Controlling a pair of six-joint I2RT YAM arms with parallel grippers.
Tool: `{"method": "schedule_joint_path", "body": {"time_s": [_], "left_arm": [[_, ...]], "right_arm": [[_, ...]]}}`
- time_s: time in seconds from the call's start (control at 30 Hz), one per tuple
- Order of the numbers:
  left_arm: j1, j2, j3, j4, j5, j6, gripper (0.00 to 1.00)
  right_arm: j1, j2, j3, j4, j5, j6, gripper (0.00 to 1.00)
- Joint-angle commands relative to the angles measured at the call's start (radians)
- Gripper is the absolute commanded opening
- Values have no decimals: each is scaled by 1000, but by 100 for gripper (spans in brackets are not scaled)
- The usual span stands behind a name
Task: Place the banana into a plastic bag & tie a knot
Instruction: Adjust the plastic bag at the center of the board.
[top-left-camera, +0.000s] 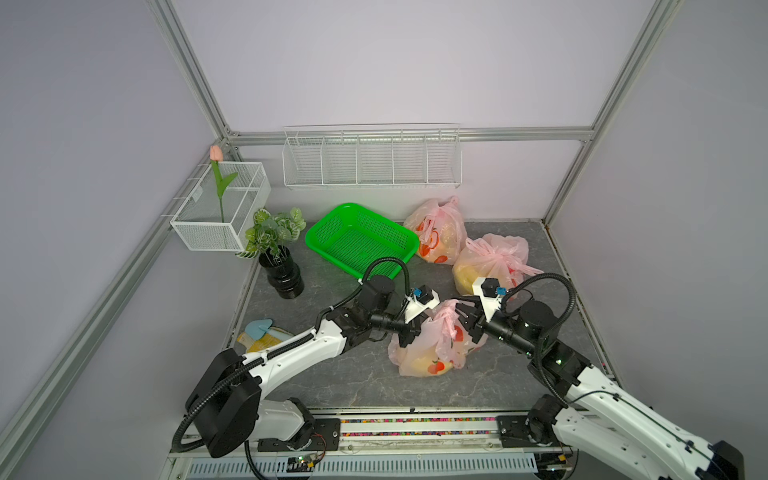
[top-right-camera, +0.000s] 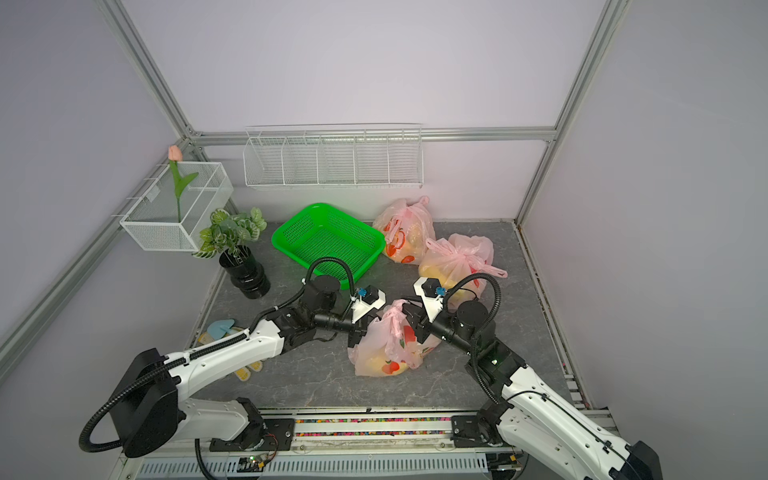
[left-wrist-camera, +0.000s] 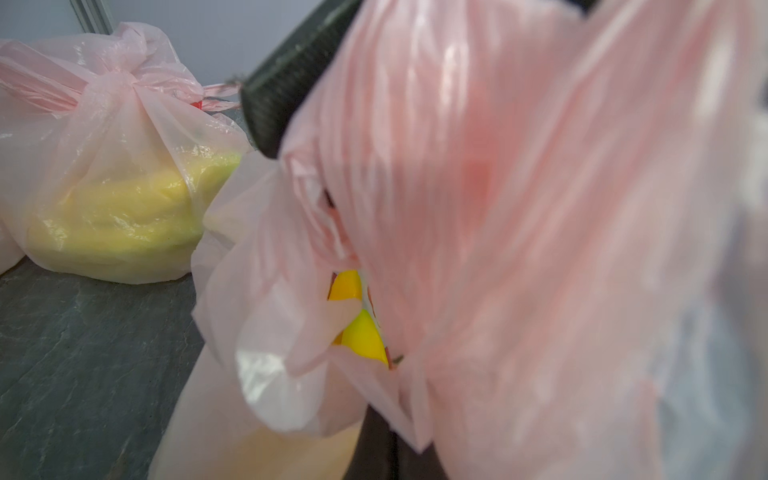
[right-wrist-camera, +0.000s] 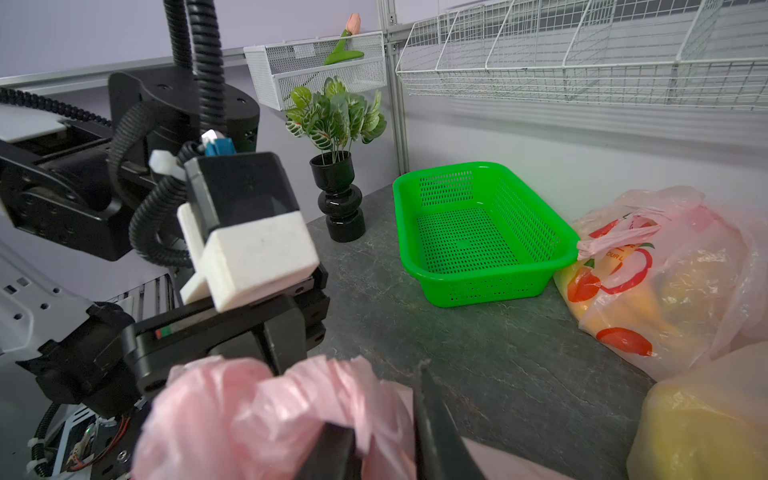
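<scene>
My left hand (top-left-camera: 409, 337) is clamped shut against the near side of the bag (top-left-camera: 432, 349). Its wrist view is filled with pleated pink film, so I judge it has a fold of film pinched. The banana (top-left-camera: 417, 365) is inside, a yellow mass showing through the film low in the bag, below and in front of both hands. The gathered neck (top-left-camera: 448, 316) stands up between the hands, just off the left hand's tip and touching the right hand (top-left-camera: 466, 319). Its long axis runs roughly upright. Both hands are about equally close to it. The right hand's fingers (right-wrist-camera: 436, 432) are parted a little, with bunched film lying between them; it looks loose rather than gripped. Whether a knot has formed there I cannot tell. The counter (top-left-camera: 332, 374) is bare on the front side of both hands. Behind the right hand a tied bag (top-left-camera: 492, 266) sits close, which limits pulling that way.
</scene>
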Motion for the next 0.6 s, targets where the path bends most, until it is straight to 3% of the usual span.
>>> {"method": "schedule_joint_path", "body": {"time_s": [0.0, 0.33, 0.57], "left_arm": [[-23, 14, 21, -56, 13, 47, 0], [-85, 24, 44, -25, -8, 27, 0], [-128, 31, 33, 60, -62, -23, 10]], "right_arm": [[1, -32, -17, 74, 40, 27, 23], [-22, 23, -71, 252, 3, 164, 8], [-67, 47, -92, 354, -39, 260, 7]]}}
